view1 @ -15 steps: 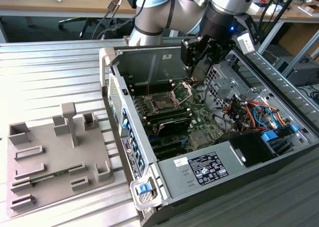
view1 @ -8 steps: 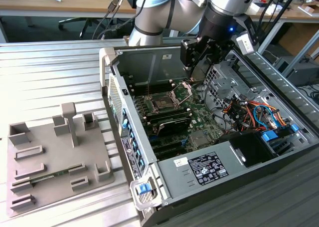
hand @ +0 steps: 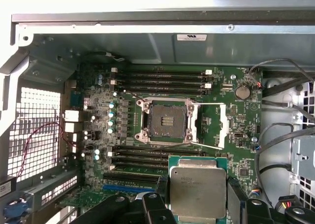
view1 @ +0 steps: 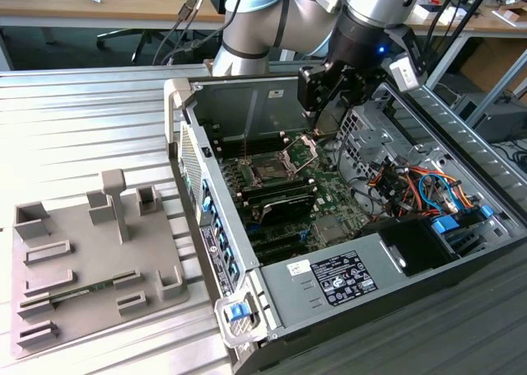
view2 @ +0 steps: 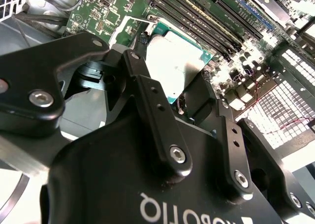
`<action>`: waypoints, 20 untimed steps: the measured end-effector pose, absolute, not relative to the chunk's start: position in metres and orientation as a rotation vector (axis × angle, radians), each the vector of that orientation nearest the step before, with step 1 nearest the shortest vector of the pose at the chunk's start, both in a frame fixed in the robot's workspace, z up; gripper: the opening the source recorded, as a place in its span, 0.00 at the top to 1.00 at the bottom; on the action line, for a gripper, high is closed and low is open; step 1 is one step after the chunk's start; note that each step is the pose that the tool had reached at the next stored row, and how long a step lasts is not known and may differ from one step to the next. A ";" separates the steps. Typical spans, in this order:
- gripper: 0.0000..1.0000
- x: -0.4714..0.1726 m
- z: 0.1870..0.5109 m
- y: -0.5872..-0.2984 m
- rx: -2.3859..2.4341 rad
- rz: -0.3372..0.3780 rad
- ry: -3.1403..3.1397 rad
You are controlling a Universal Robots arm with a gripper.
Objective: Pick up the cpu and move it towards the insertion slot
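With your claw (hand: 197,204) clamped on the cpu (hand: 198,189) above the board, keep the chip level and square to the insertion slot (hand: 166,121), bracket open.

I see strong daylight washing the ribbed metal worktop (view1: 90,128) to near white in the exterior view, well away from my pincer (view1: 317,103). The computer case (view1: 362,276) interior below the pincer sits in soft shadow. In the first wrist view, the area beyond the case wall glares white. In the second wrist view, the pincer's black body is close and slightly soft.
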State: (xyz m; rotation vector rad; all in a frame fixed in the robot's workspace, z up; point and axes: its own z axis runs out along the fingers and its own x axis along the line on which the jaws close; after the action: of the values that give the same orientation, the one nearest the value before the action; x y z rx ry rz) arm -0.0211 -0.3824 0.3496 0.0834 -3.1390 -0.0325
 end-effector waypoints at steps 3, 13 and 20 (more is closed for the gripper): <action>0.45 -0.021 0.349 -0.382 0.083 -0.033 -3.139; 0.45 -0.021 0.347 -0.382 0.083 -0.033 -3.139; 0.45 -0.021 0.345 -0.382 0.083 -0.033 -3.139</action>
State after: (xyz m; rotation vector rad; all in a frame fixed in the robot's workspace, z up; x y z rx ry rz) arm -0.0211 -0.3825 0.3449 0.0833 -3.1391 -0.0327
